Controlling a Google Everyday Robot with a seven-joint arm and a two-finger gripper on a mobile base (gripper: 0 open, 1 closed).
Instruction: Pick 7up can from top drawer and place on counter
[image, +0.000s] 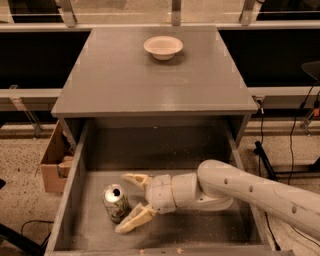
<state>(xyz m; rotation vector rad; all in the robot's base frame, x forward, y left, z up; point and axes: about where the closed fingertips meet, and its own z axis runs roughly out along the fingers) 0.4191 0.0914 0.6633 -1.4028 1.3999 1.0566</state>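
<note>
The 7up can (115, 202) stands upright on the floor of the open top drawer (200, 232), in its front left part. My gripper (131, 202) reaches in from the right, low inside the drawer. It is open, with one cream finger (134, 179) behind the can and the other finger (134, 220) in front of it, so the can sits between the fingertips. I cannot tell whether the fingers touch the can. The grey counter (150, 82) lies above and behind the drawer.
A white bowl (163, 47) sits near the counter's back edge. A brown cardboard box (54, 160) stands on the floor left of the cabinet. Cables and a stand base (265, 150) lie on the floor at the right. My arm crosses over the drawer's right side wall.
</note>
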